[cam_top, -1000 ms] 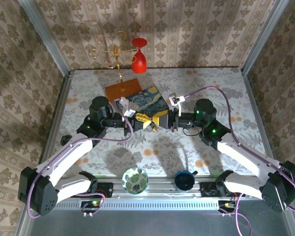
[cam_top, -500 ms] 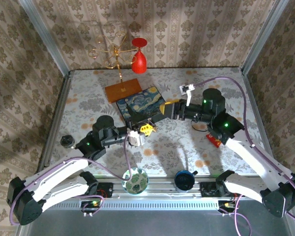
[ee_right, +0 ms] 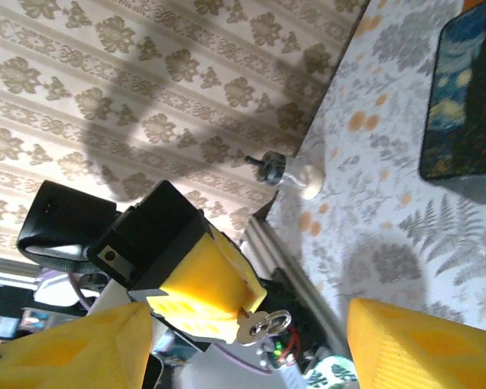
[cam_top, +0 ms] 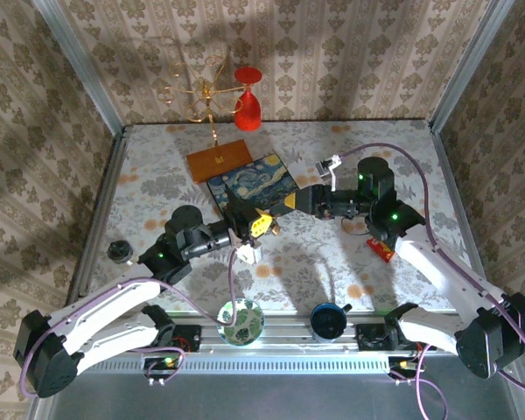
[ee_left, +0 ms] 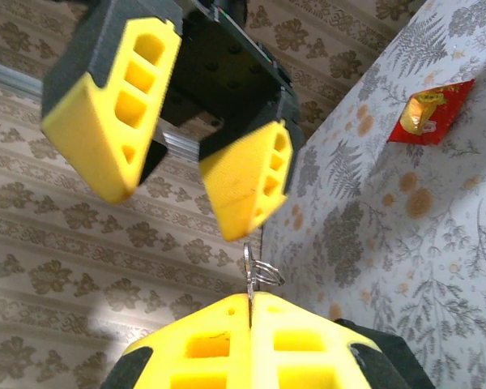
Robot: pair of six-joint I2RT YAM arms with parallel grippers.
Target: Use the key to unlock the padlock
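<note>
- Nearest, by the front rail of the flowered worktop (cam_top: 350, 149), stand a round green-and-white patterned bowl (cam_top: 241, 320) and a dark blue cup (cam_top: 330, 320). A flat red packet (cam_top: 381, 250) lies a little farther in. None of them bears on the job.
- The left hand (cam_top: 259, 227) hangs above the worktop with its yellow fingers pressed together on a small silvery flat key (ee_right: 253, 327). Only the rounded head and a thin wire ring (ee_right: 277, 320) stick out past the fingertips.
- Whether the pads bite on the key's blade alone or on something deeper in is hidden between them.
- I judge the key light, stiff and slick. It would twist out of a loose pinch, so the flat head is the place to grip for turning.
- The tiny metal padlock is too small for me to place from above, and I cannot tell whether it sits inside that pinch.
- I judge the padlock hard, smooth and dense, with a shackle that swings — best taken across the flat faces of its body, keyhole left free.
- The right hand (ee_left: 172, 209) faces the left one just beyond the key, its yellow fingers spread wide with nothing between them. One fingertip is just beside the ring, and I make out no contact.
- Farther back lie the painted blue box with a swirling night sky (cam_top: 254, 182), a brown board (cam_top: 219, 160) and — against the wall — a red goblet (cam_top: 248, 98).
</note>
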